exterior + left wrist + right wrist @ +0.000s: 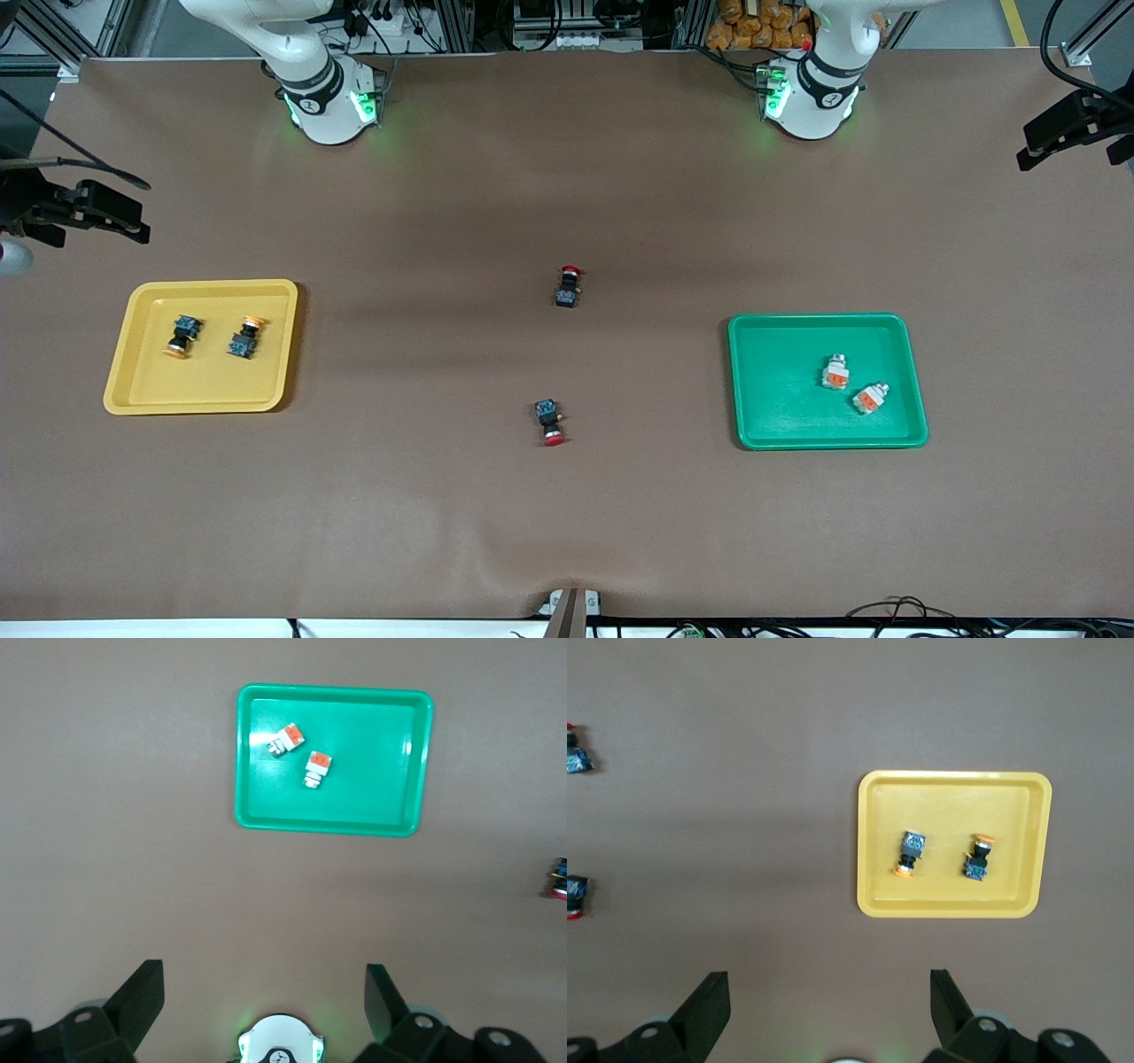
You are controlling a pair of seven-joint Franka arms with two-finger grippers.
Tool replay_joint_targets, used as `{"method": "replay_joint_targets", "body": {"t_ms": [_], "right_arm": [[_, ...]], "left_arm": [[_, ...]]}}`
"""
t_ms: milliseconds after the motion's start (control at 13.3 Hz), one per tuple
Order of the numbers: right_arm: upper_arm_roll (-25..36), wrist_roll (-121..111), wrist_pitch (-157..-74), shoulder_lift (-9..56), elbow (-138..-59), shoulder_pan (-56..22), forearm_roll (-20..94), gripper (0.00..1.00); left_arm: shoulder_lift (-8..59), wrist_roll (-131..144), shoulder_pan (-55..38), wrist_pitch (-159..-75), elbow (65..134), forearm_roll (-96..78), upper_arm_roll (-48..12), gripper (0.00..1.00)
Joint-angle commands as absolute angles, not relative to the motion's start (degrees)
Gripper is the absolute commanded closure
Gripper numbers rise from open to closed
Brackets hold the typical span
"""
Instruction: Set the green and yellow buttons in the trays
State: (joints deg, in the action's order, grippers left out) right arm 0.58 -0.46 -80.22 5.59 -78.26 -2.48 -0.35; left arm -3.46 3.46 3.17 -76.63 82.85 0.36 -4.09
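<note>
We judge little can go wrong: both yellow-capped black-blue buttons point(213, 338) lie in the shallow yellow plastic tray point(133, 354), both whitish-grey buttons point(852, 385) in the green plastic tray point(771, 390). The left gripper point(264, 1001) and right gripper point(829, 1001) hang wide and empty. Grabbing the red-capped buttons point(560, 354) between the trays, on brown matting point(567, 514), would spoil it.

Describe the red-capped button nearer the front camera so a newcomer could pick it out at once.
Start between the yellow tray and the green tray, on the bare brown table around its middle. Two small black-bodied buttons with red caps lie there, outside both trays. Take the nearer red-capped button, whose cap points toward the front camera; the farther red-capped button has its cap pointing toward the robots' bases.
</note>
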Motion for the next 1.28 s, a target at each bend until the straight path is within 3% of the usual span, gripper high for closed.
{"method": "replay_joint_targets", "body": {"t_ms": [0,151,376,1204], "right_arm": [[0.9,-1.1,-89.7,-6.7,-98.1,-2.3,-1.6,0.00],[1.1,-1.3,-90.2,-6.9,-98.4,-2.1,-1.3,0.00],[1.0,-5.5,-89.5,-4.2,-92.1,-1.8,-2.3,0.00],[0.7,-9.8,-89.4,-3.5,-91.3,-1.8,-4.1,0.00]], "left_arm": [[-3.8,2.5,3.5,-76.0,82.6,-1.1,-3.9,0.00],[-3.9,2.5,3.5,-76.0,82.5,-1.1,-3.8,0.00],[-3.8,2.5,3.6,-76.0,82.5,-1.1,-3.8,0.00],[-4.5,2.5,4.7,-75.5,84.0,-1.0,-4.4,0.00]]}}
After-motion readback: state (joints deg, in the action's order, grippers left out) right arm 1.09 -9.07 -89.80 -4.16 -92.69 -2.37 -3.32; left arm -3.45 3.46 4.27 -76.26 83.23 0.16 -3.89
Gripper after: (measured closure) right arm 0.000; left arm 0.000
